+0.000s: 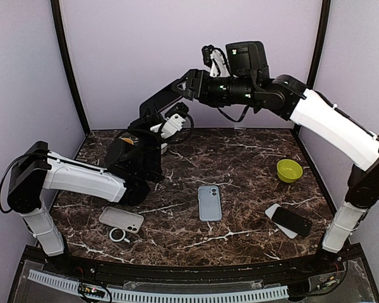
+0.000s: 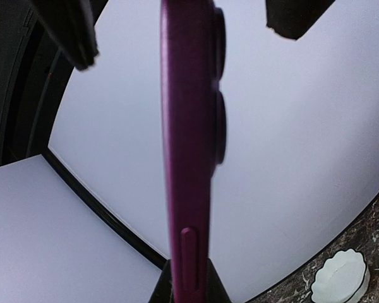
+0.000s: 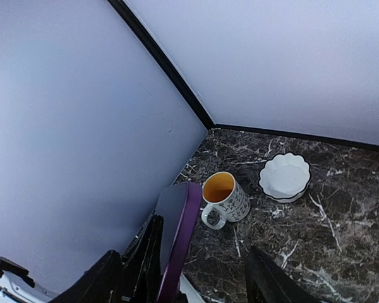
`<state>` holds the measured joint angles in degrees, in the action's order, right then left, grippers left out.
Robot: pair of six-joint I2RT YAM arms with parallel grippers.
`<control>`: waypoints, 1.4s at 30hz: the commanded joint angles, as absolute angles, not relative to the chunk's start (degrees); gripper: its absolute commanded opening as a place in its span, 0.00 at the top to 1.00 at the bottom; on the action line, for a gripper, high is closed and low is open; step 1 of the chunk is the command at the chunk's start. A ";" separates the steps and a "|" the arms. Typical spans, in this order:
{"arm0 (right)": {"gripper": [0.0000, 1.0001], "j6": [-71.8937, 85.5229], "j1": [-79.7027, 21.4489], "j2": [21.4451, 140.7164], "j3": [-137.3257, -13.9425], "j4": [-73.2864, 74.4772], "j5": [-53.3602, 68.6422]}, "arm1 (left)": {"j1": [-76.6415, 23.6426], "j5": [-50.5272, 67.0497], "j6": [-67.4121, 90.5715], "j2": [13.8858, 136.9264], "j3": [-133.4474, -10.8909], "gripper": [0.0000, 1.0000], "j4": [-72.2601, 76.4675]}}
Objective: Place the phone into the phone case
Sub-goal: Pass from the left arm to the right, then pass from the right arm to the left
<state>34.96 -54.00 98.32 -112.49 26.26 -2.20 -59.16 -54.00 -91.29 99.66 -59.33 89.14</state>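
left gripper (image 2: 188, 285) pinches slim purple phone (image 2: 186, 158) tilted over dark marble table's (image 1: 252, 158) far-left corner, likely for handover; right gripper (image 3: 183, 268) jaws wide astride it.

One purple phone (image 2: 186, 158), one mug (image 3: 224, 197), one green bowl (image 1: 289, 170), one white bowl (image 3: 284, 177)

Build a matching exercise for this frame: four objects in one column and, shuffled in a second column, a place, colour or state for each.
Things:
1. purple phone
2. green bowl
3. mug
4. scalloped dish

Descriptions:
A. orange inside
B. near the right edge of the table
C. gripped by the left end effector, off the table
D. white and empty, next to the mug

Pairs: 1-C, 2-B, 3-A, 4-D
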 commanded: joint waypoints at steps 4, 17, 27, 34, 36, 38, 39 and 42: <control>0.48 35.90 -53.70 103.33 -118.19 25.37 4.15 | -59.55 -54.09 -92.71 97.60 -61.18 1.00 99.97; 0.90 36.83 -52.50 102.87 -115.48 23.53 5.70 | -62.11 -51.28 -95.43 98.70 -60.09 1.00 100.09; 1.00 36.68 -51.35 98.56 -111.09 21.55 4.25 | -62.45 -51.09 -96.06 98.94 -58.95 0.46 99.34; 1.00 32.88 -49.51 93.32 -105.28 19.96 3.71 | -64.52 -52.28 -86.91 95.82 -54.49 0.15 86.82; 1.00 29.79 -48.67 91.41 -103.45 20.72 3.95 | -65.53 -51.79 -80.13 93.07 -52.06 0.11 76.67; 1.00 24.85 -47.51 88.95 -101.52 21.64 6.21 | -66.61 -48.53 -66.51 86.37 -52.02 0.11 57.77; 1.00 22.27 -46.95 87.58 -100.78 22.74 7.13 | -66.79 -45.89 -59.40 84.40 -53.13 0.11 36.83; 1.00 11.71 -46.25 85.83 -100.39 29.33 8.82 | -65.22 -22.82 -33.88 77.11 -58.97 0.12 8.27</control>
<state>25.98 -47.35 90.72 -100.55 27.09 6.00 -66.06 -44.88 -67.48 87.33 -53.30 50.30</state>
